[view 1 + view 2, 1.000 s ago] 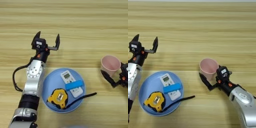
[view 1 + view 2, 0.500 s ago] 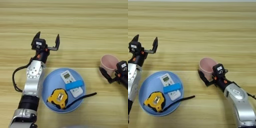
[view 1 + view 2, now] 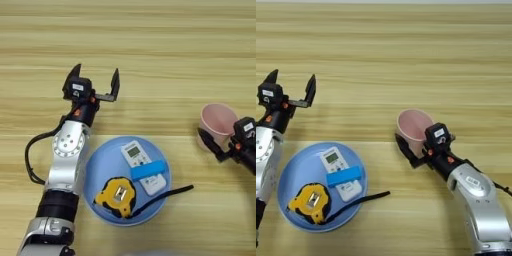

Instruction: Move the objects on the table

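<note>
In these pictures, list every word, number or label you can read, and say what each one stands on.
None can be read.
White sticker on the left gripper: print too small.
White sticker on the right gripper: too small.
Screen of the white remote: no legible digits.
Centre label of the tape measure: blurred.

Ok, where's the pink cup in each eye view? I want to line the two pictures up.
Left eye view: the pink cup stands near the right edge, at mid height, with the right gripper around it.
Right eye view: the cup sits just right of centre, at mid height.
Shared landmark: the blue plate with the tape measure lies lower left of the cup in both views.
</note>
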You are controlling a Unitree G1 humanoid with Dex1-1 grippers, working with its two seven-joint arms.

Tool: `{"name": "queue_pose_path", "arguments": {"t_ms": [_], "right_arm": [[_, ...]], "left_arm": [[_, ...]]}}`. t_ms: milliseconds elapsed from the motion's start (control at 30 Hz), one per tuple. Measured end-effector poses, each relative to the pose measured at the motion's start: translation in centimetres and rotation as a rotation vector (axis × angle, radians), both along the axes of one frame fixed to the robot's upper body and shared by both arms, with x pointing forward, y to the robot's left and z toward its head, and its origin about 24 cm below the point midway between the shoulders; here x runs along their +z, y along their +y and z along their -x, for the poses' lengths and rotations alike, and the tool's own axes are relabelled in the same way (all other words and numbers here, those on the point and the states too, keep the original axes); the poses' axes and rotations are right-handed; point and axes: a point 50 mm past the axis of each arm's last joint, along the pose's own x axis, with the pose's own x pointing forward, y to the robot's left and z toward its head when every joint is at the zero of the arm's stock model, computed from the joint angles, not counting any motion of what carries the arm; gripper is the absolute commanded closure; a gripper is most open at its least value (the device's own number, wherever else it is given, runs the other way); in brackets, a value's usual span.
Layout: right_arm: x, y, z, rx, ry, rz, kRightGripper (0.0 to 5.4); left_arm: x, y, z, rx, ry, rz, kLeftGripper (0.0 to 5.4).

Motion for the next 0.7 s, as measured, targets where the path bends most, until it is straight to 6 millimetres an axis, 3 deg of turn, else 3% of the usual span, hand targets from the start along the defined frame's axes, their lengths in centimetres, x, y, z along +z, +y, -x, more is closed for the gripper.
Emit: {"name": "queue_pose_path", "arguments": {"t_ms": [300,433,700], "right_arm": [[2.4,-0.2,-0.3,0.033,-0.065,-0.001,0.97],[4.1,-1.0,-0.7,0.049,-0.117,0.009,0.97],[6.0,-2.3,-0.6,0.075,-0.151,0.008,0.97]], "left_arm": [[-0.5,-1.5,0.2,-0.168,0.032,0.004,0.00],[-0.3,-3.7,1.8,-0.393,0.012,-0.025,0.00],[0.5,-4.9,4.1,-0.638,-0.008,-0.039,0.00]]}}
